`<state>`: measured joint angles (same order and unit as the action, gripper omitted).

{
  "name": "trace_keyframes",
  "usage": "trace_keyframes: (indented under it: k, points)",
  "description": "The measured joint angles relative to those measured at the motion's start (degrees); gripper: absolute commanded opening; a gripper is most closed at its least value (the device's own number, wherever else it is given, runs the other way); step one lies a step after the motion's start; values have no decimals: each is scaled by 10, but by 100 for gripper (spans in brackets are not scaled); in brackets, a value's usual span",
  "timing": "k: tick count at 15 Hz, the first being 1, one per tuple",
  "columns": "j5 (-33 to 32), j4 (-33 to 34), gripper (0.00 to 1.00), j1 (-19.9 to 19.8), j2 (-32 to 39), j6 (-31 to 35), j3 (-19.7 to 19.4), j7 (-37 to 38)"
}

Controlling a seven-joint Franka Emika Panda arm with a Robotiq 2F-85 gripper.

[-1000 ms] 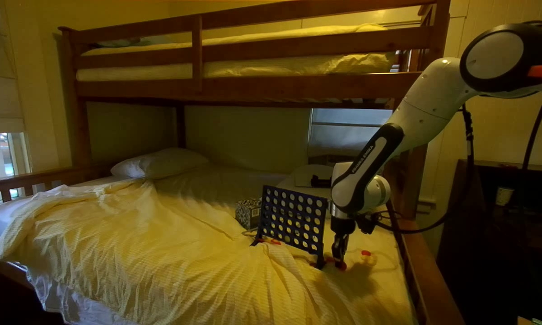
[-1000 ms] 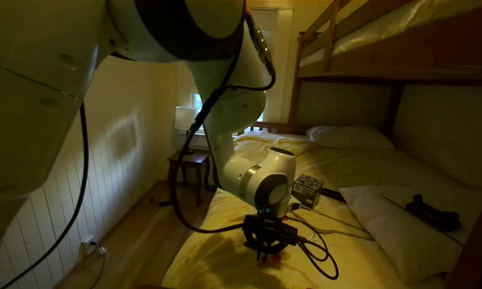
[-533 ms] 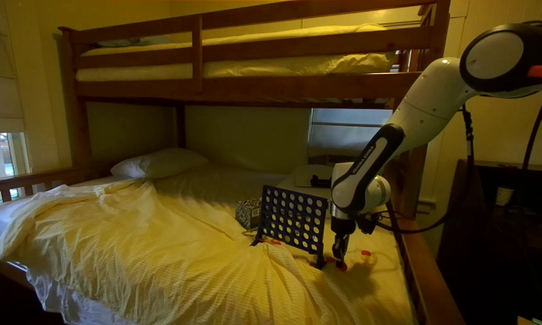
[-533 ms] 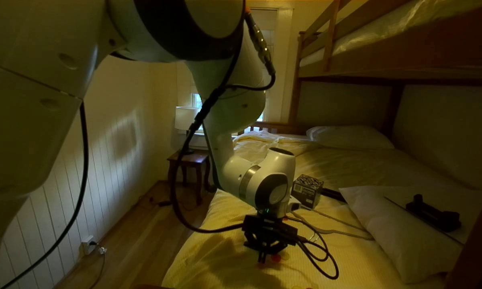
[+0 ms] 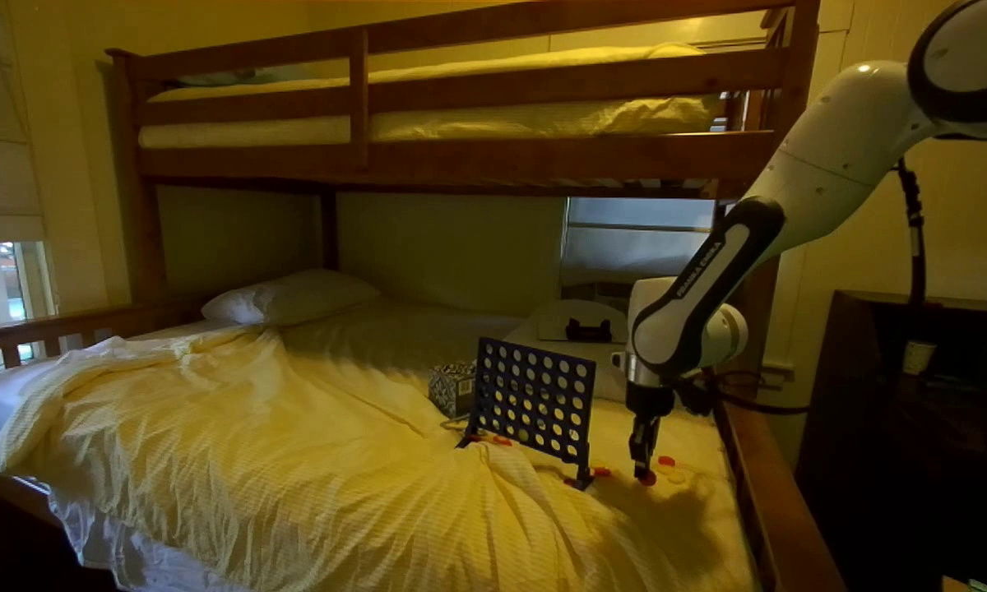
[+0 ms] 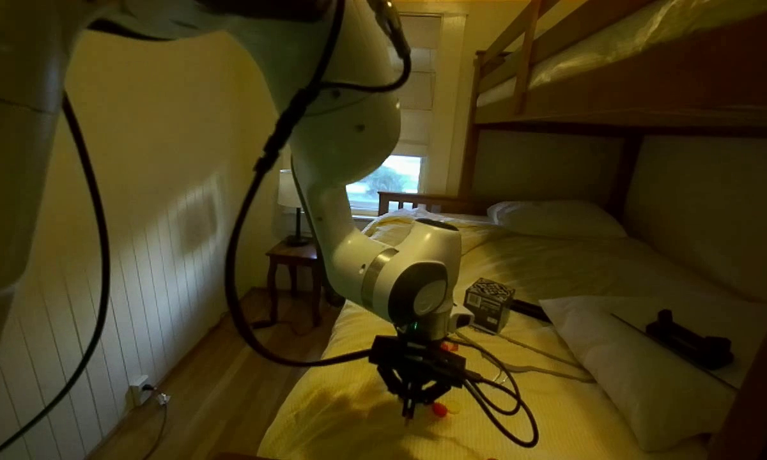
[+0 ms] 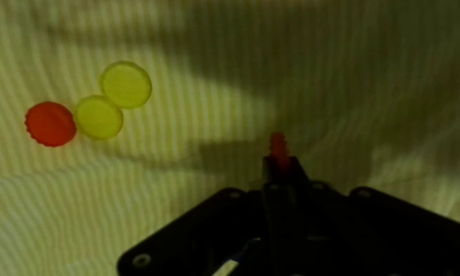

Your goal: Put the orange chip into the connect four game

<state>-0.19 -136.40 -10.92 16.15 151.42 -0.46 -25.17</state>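
Note:
My gripper point(image 7: 280, 163) is shut on an orange chip point(image 7: 278, 143), which stands on edge between the fingertips and pokes out past them. In an exterior view the gripper point(image 5: 643, 467) holds this chip point(image 5: 648, 478) low over the bed, to the right of the connect four game. The connect four game point(image 5: 535, 398) is a dark upright grid rack standing on the bed; its holes look unfilled. In the other viewpoint the arm hides the rack, and the gripper point(image 6: 409, 412) shows with its fingers together.
Another orange chip point(image 7: 50, 124) lies by two yellow chips point(image 7: 99, 117) on the sheet. More orange chips point(image 5: 600, 471) lie by the rack's foot. A patterned box point(image 5: 452, 388) stands behind the rack. A pillow point(image 6: 665, 364) and the wooden bed rail point(image 5: 777, 501) are nearby.
The gripper's fingers have closed on the orange chip. The arm has then moved away from the rack, back toward its base, carrying the chip slightly up off the sheet.

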Motion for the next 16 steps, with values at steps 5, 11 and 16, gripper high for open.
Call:
trace_keyframes:
  k: [5,11,16]
  points:
    - [-22,-67,2,4,-120,8,-21,14]
    - [-25,-104,2,11,-241,8,-40,16]
    - [-15,-108,2,32,-321,-2,-66,16]
